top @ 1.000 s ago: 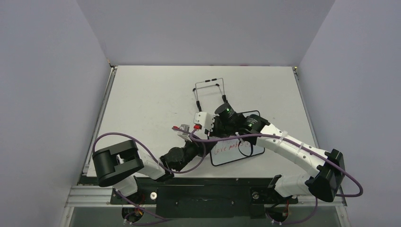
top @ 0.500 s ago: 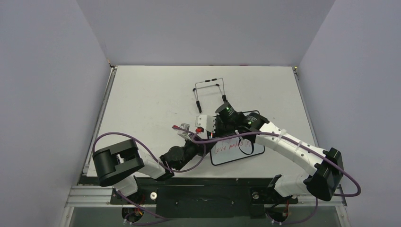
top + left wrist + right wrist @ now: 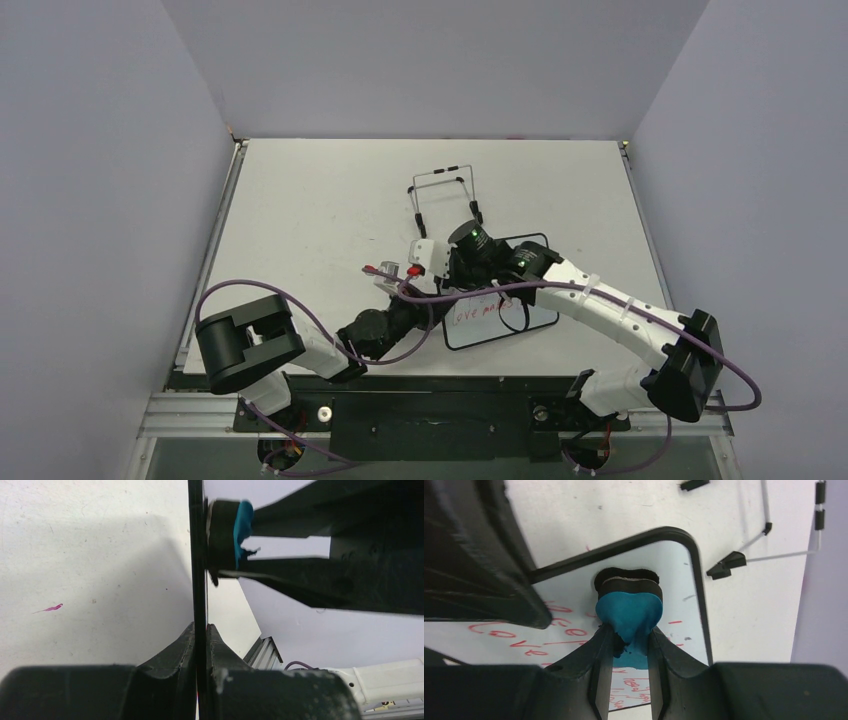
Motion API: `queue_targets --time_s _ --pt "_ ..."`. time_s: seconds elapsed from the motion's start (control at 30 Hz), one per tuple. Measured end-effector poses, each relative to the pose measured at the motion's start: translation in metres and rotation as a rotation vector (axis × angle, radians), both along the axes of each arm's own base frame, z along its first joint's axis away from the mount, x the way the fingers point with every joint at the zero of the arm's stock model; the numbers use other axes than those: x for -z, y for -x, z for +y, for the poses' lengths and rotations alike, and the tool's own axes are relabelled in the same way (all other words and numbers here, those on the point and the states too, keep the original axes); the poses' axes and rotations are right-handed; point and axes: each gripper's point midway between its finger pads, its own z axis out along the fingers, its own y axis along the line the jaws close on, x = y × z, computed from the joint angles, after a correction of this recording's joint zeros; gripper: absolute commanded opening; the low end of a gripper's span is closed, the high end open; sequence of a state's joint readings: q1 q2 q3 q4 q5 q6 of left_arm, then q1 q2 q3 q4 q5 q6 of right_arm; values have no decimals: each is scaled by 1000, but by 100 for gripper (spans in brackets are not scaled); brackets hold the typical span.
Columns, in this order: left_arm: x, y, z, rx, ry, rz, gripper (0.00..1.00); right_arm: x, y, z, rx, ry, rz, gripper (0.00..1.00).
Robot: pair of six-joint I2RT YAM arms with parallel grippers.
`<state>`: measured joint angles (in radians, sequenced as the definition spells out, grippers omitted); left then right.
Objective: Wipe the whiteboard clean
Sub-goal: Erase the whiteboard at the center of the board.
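Note:
The whiteboard (image 3: 492,326), black-framed with red handwriting, is held up above the table's near middle, partly under both wrists. My left gripper (image 3: 200,628) is shut on the whiteboard's thin black edge (image 3: 197,555), seen edge-on in the left wrist view. My right gripper (image 3: 630,636) is shut on a small blue eraser (image 3: 629,607) whose black pad presses on the whiteboard (image 3: 569,587) near its top corner. The same eraser (image 3: 243,525) shows against the board in the left wrist view. Red writing runs left of and below the eraser.
A black wire stand (image 3: 441,190) lies flat on the table just behind the board, also visible as the stand (image 3: 769,527) in the right wrist view. A red cable plug sits on the left wrist's camera. Purple cables loop over the board.
The right wrist has slid a little to the left across the board with the eraser. The left wrist has not moved, still clamped on the board's edge.

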<state>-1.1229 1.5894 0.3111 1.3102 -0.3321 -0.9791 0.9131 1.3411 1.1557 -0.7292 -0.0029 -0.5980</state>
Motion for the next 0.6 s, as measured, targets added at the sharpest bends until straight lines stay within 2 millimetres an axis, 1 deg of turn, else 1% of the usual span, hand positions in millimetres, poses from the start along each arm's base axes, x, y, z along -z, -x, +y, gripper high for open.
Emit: queue_targets --time_s 0.1,0.17,0.23,0.33,0.37,0.43,0.5,0.6 --pt "0 0 0 1 1 0 0 -4 -12 -4 54 -16 -28 0" --pt "0 0 0 1 1 0 0 -4 -11 -4 41 -7 -33 0" --pt "0 0 0 1 2 1 0 -1 -1 2 -23 10 -21 0" --pt "0 0 0 0 1 1 0 5 24 12 -148 43 17 0" --pt "1 0 0 1 0 2 0 6 25 12 -161 53 15 0" --pt "2 2 1 4 0 6 0 7 25 12 -157 45 28 0" --pt "1 2 0 6 1 6 0 7 20 9 -117 18 48 0" --pt "1 1 1 2 2 5 0 5 3 -1 -3 -30 62 0"
